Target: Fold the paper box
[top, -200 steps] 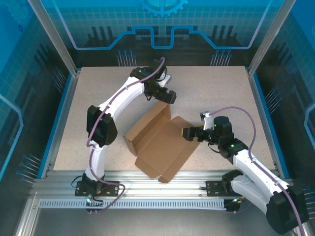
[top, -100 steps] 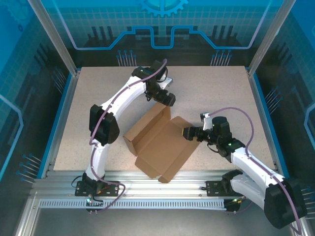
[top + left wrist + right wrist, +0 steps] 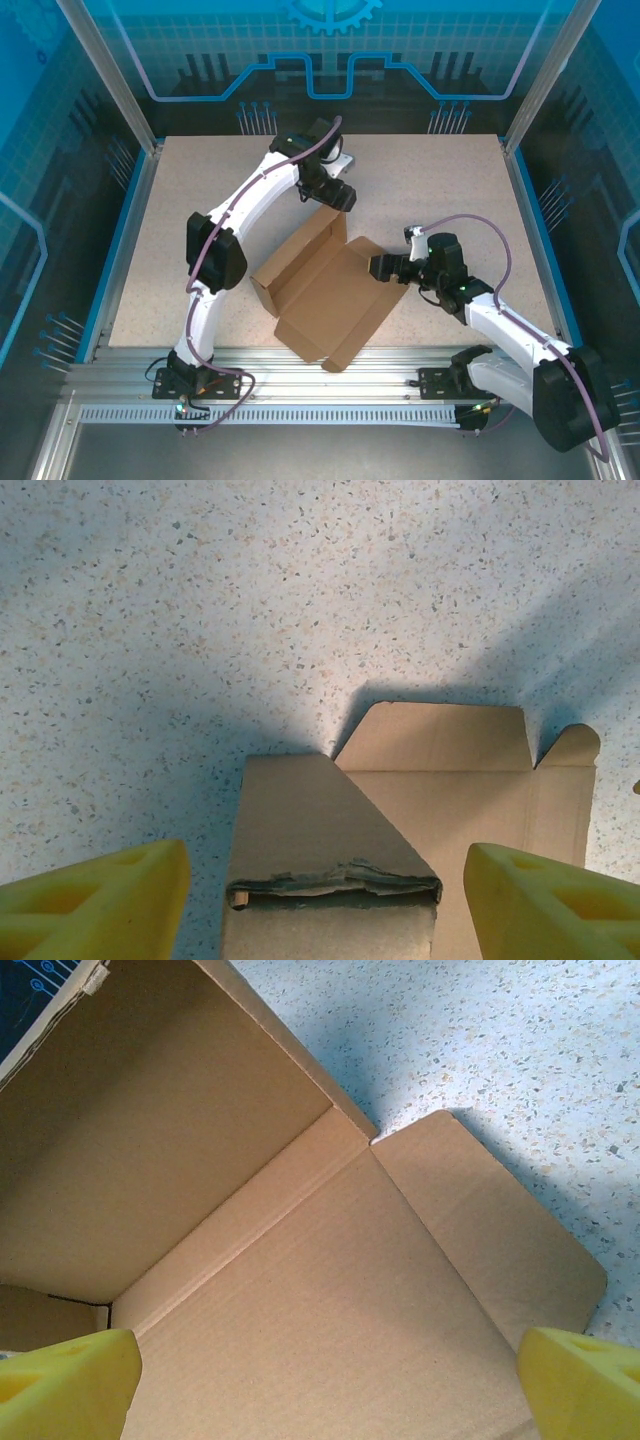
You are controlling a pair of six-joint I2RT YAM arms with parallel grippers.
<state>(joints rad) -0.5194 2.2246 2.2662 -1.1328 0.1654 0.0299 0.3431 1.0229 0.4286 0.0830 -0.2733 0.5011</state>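
Paper box (image 3: 325,290) sits mid-worktop (image 3: 200,200), partly folded: far-left long wall upright, big panel flat twd the near edge, rounded-corner flap flat on the surface. L pincer (image 3: 340,198) at far end of the upright wall, spread. Its yellow fingers (image 3: 95,900) straddle the wall's ragged top edge, gap both sides, no contact. R pincer (image 3: 378,268) at box's right edge, spread wide over the flat panel, fingers (image 3: 65,1375) gripping nothing.

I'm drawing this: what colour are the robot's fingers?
Bright yellow fingers, seen best in the right wrist view.
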